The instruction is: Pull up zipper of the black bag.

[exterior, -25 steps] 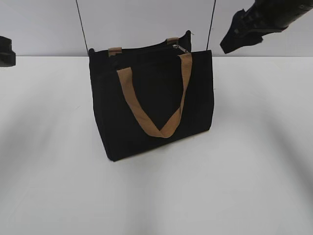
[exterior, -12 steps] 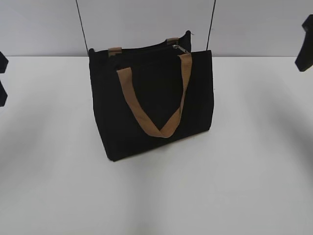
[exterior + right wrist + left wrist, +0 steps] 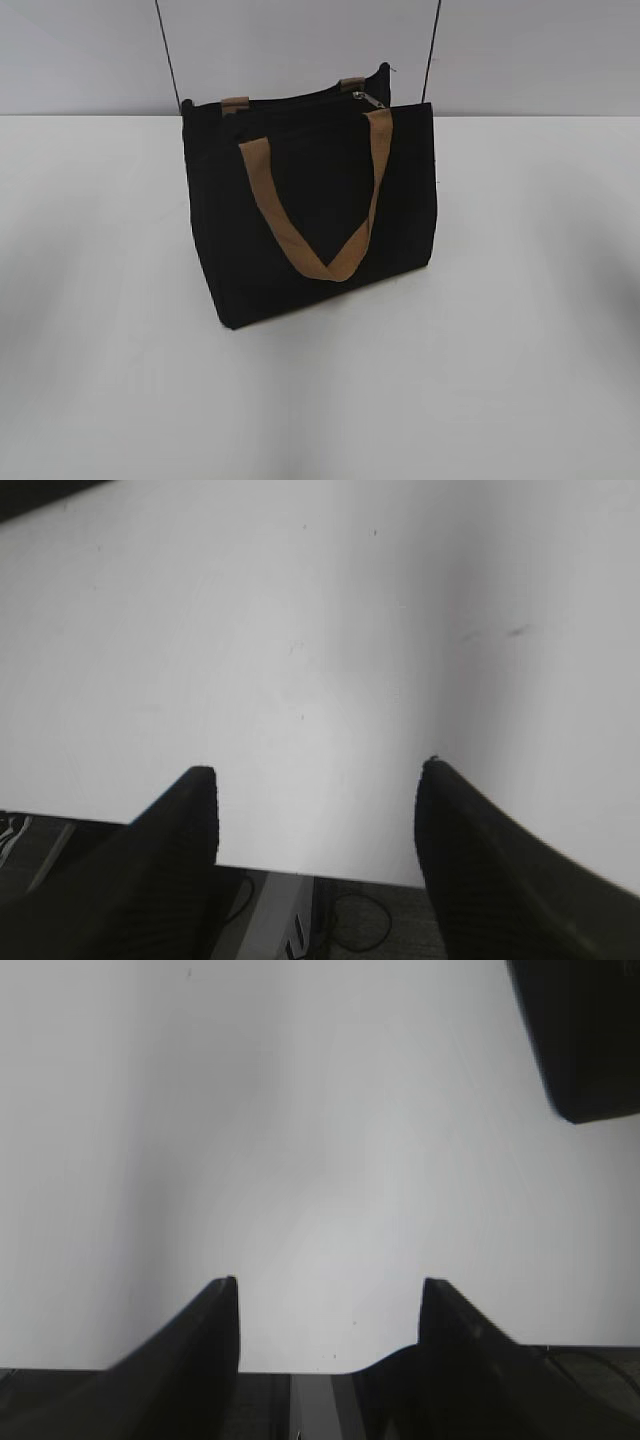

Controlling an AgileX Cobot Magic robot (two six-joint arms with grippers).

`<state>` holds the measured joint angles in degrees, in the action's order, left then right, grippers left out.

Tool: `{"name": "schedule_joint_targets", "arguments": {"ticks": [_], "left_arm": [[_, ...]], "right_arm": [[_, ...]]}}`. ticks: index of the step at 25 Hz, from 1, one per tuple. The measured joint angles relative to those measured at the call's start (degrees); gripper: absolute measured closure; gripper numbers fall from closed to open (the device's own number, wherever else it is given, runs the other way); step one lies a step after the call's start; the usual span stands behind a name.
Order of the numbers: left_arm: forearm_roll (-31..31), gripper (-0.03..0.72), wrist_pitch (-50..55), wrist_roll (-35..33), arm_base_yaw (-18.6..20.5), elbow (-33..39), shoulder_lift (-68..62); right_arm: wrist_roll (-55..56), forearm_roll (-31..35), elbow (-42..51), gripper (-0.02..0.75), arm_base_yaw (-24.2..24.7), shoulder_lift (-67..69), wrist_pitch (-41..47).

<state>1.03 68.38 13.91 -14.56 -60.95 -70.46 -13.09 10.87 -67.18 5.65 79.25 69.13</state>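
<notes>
- Black bag (image 3: pixel 310 215): a boxy fabric tote standing upright on the white counter (image 3: pixel 520 330), slightly left of the middle of the exterior view and turned so that one broad face and a narrow left side show.
- Front strap handle (image 3: pixel 320 225): tan-brown webbing, hanging slack down the broad face in a V, its two ends fixed near the top edge.
- Rear strap handle (image 3: pixel 236 103): only two short tan stubs rise above the far top edge.
- Zipper (image 3: pixel 300 103): a dark line along the bag's top, with a small silver pull tab (image 3: pixel 368 98) at the right end, just beside the right end of the front strap.
- Two thin dark cables (image 3: pixel 168 55) run up the pale wall behind the bag.
- Left tool (image 3: pixel 330 1285): fingers spread wide with nothing between them, over bare counter; a dark object, perhaps a corner of the bag, shows at the upper right of the left wrist view, well apart.
- Right tool (image 3: pixel 315 770): fingers spread wide and empty, over the counter near its edge.
- Neither tool appears in the exterior view.
</notes>
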Motion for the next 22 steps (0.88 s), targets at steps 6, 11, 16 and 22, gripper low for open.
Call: {"name": "schedule_joint_targets", "arguments": {"ticks": [6, 11, 16, 22], "left_arm": [[-0.53, 0.258, 1.15, -0.34, 0.0, 6.83, 14.8], [-1.03, 0.258, -0.72, -3.97, 0.0, 12.53, 31.69], [-1.03, 0.258, -6.24, -7.71, 0.0, 19.14, 44.75], [-1.49, 0.258, -10.13, -9.92, 0.0, 25.17, 57.93]], "right_arm": [[0.0, 1.27, 14.77, 0.267, 0.0, -17.61, 0.3], [-0.39, 1.33, 25.6, 0.267, 0.0, -33.06, 0.36], [-1.53, 1.5, 32.92, 0.267, 0.0, -48.51, 0.8], [-4.76, 1.58, 38.2, 0.267, 0.0, -63.92, -1.37]]}}
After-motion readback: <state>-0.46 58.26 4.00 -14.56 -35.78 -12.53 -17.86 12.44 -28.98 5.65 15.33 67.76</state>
